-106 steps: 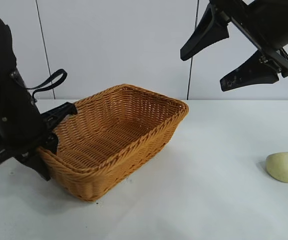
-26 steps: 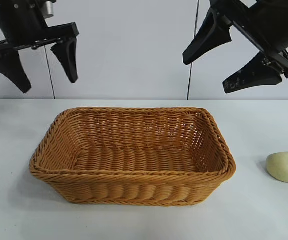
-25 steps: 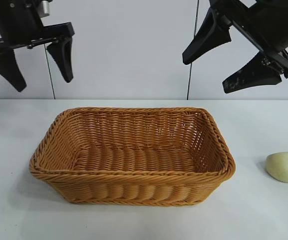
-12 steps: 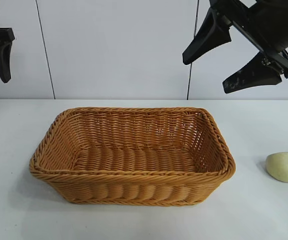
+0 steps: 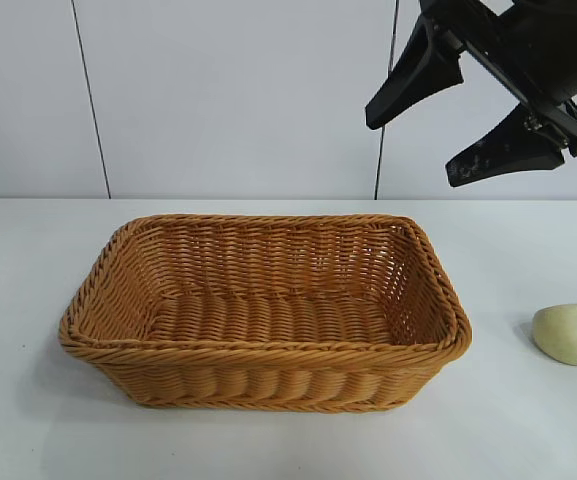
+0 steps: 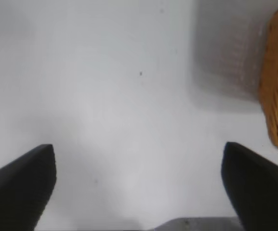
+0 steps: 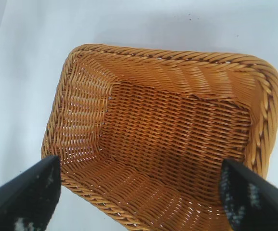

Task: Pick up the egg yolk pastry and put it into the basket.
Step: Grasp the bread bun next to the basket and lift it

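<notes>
My right gripper (image 5: 450,118) hangs spread wide above the basket (image 5: 268,345), the pastry (image 5: 570,333) lies apart on the desk (image 5: 528,430), and clenching hard could squash it.

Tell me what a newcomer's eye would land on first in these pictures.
The big orange-brown woven basket dominates the middle of the white table, with nothing in it. To its right, apart from it, the small pale egg yolk pastry lies alone on the table. High above, the right tool hangs open; the left tool, also open, looks down at bare table beside the basket.
</notes>
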Robot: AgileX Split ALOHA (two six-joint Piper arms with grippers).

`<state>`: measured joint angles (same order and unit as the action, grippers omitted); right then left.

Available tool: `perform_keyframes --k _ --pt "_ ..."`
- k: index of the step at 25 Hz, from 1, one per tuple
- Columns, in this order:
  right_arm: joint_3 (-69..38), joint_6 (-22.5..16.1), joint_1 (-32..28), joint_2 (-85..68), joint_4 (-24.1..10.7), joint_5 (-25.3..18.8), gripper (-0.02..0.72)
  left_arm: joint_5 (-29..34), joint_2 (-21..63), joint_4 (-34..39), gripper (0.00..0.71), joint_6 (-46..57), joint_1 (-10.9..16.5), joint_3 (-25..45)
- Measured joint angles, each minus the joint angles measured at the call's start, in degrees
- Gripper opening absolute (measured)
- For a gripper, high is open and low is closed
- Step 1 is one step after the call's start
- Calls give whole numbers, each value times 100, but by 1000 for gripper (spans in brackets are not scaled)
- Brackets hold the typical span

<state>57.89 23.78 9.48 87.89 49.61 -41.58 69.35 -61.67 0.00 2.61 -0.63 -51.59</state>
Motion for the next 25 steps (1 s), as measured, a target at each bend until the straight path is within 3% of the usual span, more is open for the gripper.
perform_keyframes --k 4,10,20,23,25 --pt "0 -5 0 0 0 0 637 -25 1293 0 673 0 0 1005" --pt "0 -5 0 0 0 0 637 -580 3200 -34 673 0 0 2145" --pt "4 -17 0 0 -48 -17 637 -769 5224 -54 673 0 0 2293" --pt "123 -183 0 0 -265 -42 637 -769 5742 -54 673 0 0 2293" --pt "329 -488 0 0 -703 -63 637 -774 6023 -54 673 0 0 2311"
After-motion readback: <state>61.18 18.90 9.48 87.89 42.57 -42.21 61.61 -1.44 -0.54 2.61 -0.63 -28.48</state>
